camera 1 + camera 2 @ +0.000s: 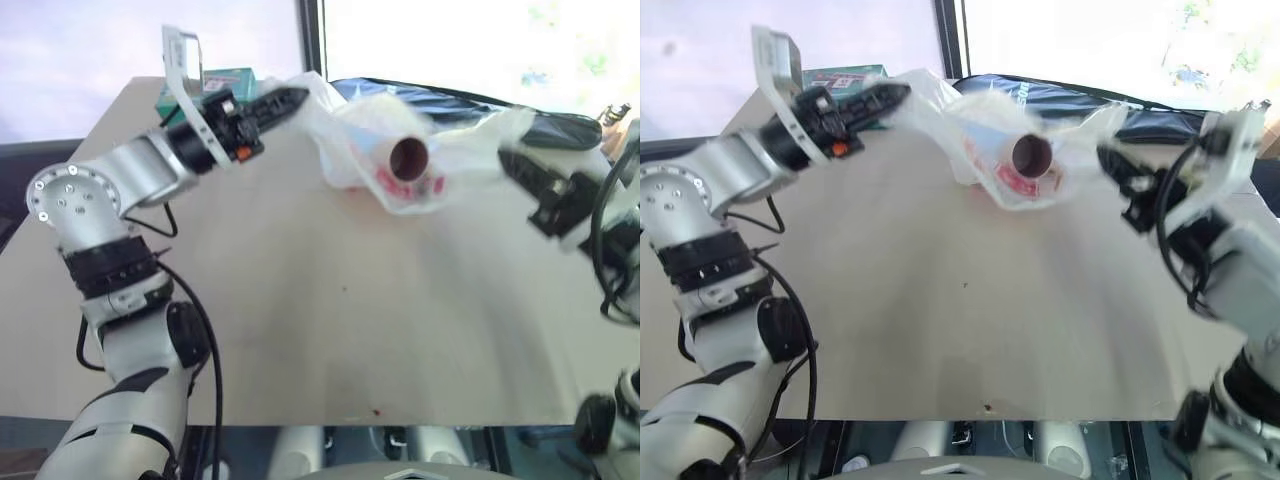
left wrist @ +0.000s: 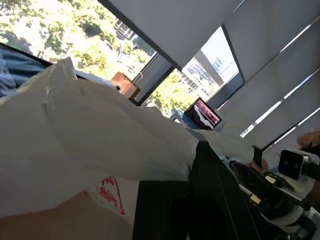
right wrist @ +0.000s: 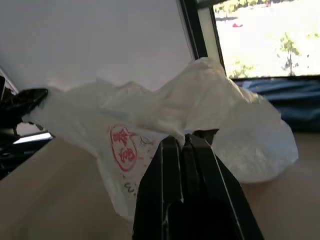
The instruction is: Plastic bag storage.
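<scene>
The plastic bag (image 1: 365, 125), thin, white and crinkly with red printing, hangs stretched just above the tan table (image 1: 330, 310) between my two grippers. A round dark opening (image 1: 408, 157) shows in its sagging middle. My left gripper (image 1: 293, 99) is shut on the bag's left end near the table's far left corner. At the far right, my right gripper (image 1: 508, 160) pinches the other end. In the right wrist view the right gripper (image 3: 184, 142) has its black fingers pressed together on a fold of the bag (image 3: 150, 115).
A green box (image 1: 228, 80) stands at the table's far left, behind my left gripper. A long black zippered cover (image 1: 480, 102) lies along the far edge behind the bag. Bright windows rise beyond the table.
</scene>
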